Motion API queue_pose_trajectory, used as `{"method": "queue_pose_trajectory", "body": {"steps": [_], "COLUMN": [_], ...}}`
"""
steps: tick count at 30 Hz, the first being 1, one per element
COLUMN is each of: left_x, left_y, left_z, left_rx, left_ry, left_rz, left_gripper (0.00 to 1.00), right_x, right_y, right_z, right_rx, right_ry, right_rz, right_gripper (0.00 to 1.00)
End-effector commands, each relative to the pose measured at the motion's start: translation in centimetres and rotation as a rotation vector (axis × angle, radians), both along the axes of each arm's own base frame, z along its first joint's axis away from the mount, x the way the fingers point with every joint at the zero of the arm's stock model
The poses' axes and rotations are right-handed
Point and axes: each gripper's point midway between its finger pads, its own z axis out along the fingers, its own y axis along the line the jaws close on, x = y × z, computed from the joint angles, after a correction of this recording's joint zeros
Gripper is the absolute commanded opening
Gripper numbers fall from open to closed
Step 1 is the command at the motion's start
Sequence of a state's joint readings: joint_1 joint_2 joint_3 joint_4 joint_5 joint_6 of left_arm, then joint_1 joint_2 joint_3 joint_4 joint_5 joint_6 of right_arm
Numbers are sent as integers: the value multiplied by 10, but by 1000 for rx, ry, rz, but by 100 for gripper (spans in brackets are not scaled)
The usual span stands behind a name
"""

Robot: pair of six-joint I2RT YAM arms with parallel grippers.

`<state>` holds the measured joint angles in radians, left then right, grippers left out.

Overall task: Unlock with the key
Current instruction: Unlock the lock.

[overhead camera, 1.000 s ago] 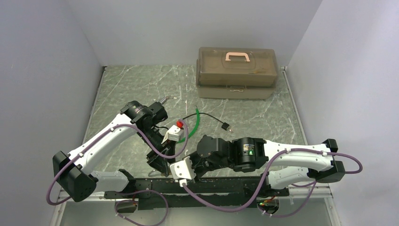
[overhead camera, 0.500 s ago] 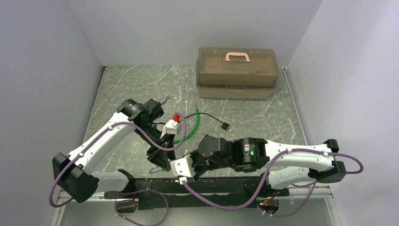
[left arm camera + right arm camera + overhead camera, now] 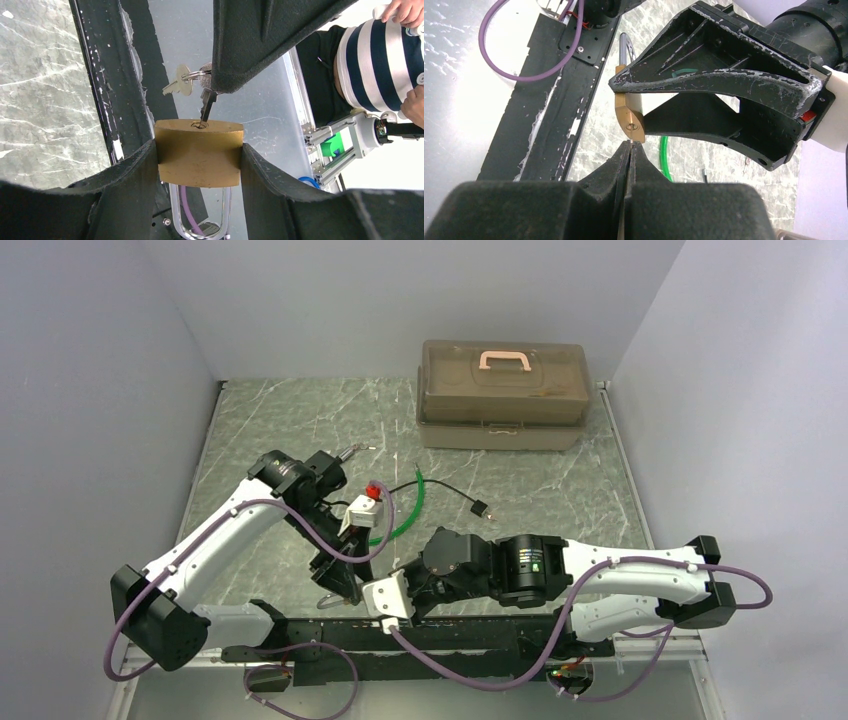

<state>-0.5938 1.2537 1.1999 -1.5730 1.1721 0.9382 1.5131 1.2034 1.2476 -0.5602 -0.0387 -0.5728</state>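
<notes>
In the left wrist view my left gripper (image 3: 198, 150) is shut on the brass padlock (image 3: 199, 160), one finger on each side of its body. The silver shackle (image 3: 200, 220) points back toward the wrist. A thin silver key (image 3: 206, 102) stands with its tip in the keyhole on the padlock's far face. It hangs from a small bunch with another key (image 3: 179, 87). My right gripper (image 3: 630, 146) is shut on the key, its fingertips just short of the padlock (image 3: 630, 117). From above, both grippers meet near the front rail (image 3: 350, 590).
A brown toolbox (image 3: 503, 390) with a pink handle stands at the back right. A green cable (image 3: 405, 515) and a black lead with a plug (image 3: 478, 507) lie mid-table. A black rail (image 3: 330, 645) runs along the near edge. A person in a striped shirt (image 3: 375, 55) stands beyond it.
The left wrist has shifted slightly back with the padlock, and the right gripper has hardly moved. Both grips are the same.
</notes>
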Motion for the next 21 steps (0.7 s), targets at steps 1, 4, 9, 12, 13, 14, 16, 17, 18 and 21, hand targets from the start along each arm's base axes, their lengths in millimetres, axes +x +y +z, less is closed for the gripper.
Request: {"method": "queue_pose_trajectory", "body": {"steps": [1, 4, 9, 12, 13, 14, 16, 17, 18, 21], "left_x": [-13, -14, -21, -23, -22, -22, -21, -21, -21, -22], "left_y": [-16, -17, -17, -18, -18, -19, -20, -20, -20, -19], "left_z": [52, 55, 54, 54, 55, 55, 57, 57, 58, 56], "left_rx": [-262, -276, -266, -265, -265, -269, -274, -276, -277, -274], "left_ry": [59, 58, 42, 33, 35, 34, 34, 34, 35, 35], "left_rz": [-6, -12, -48, -65, -65, -66, -65, -66, -66, -68], "left_gripper": [0, 0, 0, 0, 0, 0, 0, 0, 0, 0], "right_x": [4, 5, 13, 16, 15, 15, 14, 15, 15, 15], "right_y": [15, 15, 12, 11, 12, 12, 12, 12, 11, 11], "right_z": [8, 2, -2, -2, -3, -2, -5, -7, -9, -7], "right_rx": [74, 70, 85, 93, 94, 94, 87, 86, 86, 96], "right_ry": [-1, 3, 26, 27, 28, 29, 32, 30, 31, 33], "right_rz": [7, 8, -4, -6, -4, -4, 0, -2, -6, -3], "right_gripper": [0, 0, 0, 0, 0, 0, 0, 0, 0, 0]}}
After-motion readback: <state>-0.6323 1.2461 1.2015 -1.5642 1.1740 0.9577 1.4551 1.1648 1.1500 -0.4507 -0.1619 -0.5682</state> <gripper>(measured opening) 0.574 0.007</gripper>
